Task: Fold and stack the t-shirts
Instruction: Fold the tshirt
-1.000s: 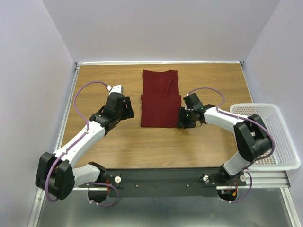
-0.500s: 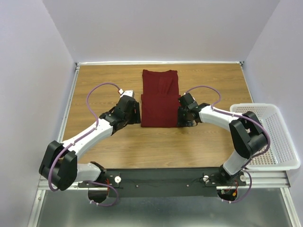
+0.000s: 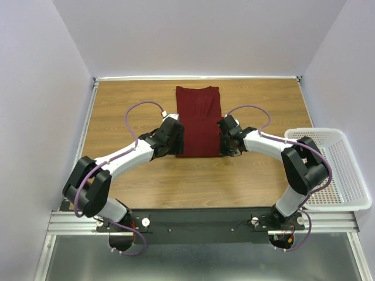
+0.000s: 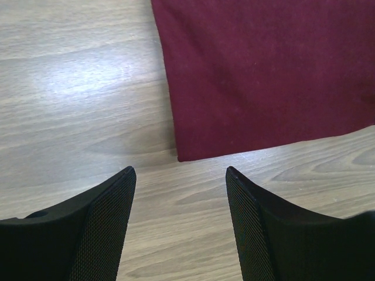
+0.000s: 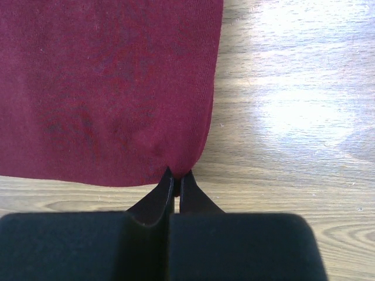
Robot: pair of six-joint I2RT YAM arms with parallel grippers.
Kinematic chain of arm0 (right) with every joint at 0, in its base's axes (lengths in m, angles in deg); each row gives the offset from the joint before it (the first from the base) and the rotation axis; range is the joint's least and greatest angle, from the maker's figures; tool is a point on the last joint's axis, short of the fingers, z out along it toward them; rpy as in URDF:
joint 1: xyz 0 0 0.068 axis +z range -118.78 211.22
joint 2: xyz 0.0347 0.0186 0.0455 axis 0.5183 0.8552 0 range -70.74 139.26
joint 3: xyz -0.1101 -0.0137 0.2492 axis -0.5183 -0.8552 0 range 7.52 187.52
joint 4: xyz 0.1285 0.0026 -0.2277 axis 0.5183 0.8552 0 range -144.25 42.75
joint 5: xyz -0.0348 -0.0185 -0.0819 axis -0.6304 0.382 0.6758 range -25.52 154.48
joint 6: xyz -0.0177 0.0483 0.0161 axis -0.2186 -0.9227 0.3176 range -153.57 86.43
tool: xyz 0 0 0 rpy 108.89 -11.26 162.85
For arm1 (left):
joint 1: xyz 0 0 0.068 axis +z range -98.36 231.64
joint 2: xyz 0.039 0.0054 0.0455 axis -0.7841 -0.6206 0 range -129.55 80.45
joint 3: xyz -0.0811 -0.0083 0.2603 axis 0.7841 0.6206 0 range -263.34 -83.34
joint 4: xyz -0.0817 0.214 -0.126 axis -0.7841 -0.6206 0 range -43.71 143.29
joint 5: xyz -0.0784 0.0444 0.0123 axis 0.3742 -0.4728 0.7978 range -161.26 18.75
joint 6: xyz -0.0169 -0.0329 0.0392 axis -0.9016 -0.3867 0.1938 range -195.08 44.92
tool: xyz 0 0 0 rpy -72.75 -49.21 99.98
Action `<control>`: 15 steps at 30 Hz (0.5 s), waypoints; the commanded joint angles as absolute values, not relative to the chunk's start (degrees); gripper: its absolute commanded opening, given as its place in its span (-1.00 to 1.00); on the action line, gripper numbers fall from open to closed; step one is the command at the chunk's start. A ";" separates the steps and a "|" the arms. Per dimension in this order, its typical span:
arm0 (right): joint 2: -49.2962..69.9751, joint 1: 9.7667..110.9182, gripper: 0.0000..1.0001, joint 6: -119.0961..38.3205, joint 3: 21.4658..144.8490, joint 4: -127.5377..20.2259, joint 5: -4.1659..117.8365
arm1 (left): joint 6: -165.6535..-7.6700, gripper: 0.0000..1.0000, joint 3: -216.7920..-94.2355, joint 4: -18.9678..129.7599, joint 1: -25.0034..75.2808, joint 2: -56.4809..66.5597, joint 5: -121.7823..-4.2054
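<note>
A plain maroon t-shirt (image 3: 198, 120) lies folded into a long strip in the middle of the wooden table. My right gripper (image 3: 222, 137) is at the strip's near right corner. In the right wrist view its jaws (image 5: 177, 173) are shut on that corner of the t-shirt (image 5: 105, 88), and the cloth puckers at the tips. My left gripper (image 3: 176, 139) is at the strip's left edge. In the left wrist view it (image 4: 179, 171) stands open, low over bare wood, just short of the near left corner of the t-shirt (image 4: 263, 76), with nothing between its fingers.
A white mesh basket (image 3: 343, 175) stands at the table's right edge, beside the right arm's elbow. Bare wood lies to the left and in front of the shirt. Grey walls close in the back and both sides.
The left arm has swung right, bringing its open gripper up to the shirt's left edge. The right gripper has closed on the near right corner.
</note>
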State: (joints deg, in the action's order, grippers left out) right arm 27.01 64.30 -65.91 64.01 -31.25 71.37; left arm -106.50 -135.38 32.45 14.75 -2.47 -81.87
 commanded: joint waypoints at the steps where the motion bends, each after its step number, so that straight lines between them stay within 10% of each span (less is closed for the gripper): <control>1: 30.60 64.97 -0.99 -64.51 61.58 -26.39 76.08 | -107.60 0.37 -138.27 29.83 14.20 -5.86 -81.71; 15: 30.16 65.41 -0.99 -63.98 60.43 -27.44 76.61 | -107.34 0.19 -142.05 27.28 12.88 -16.14 -79.25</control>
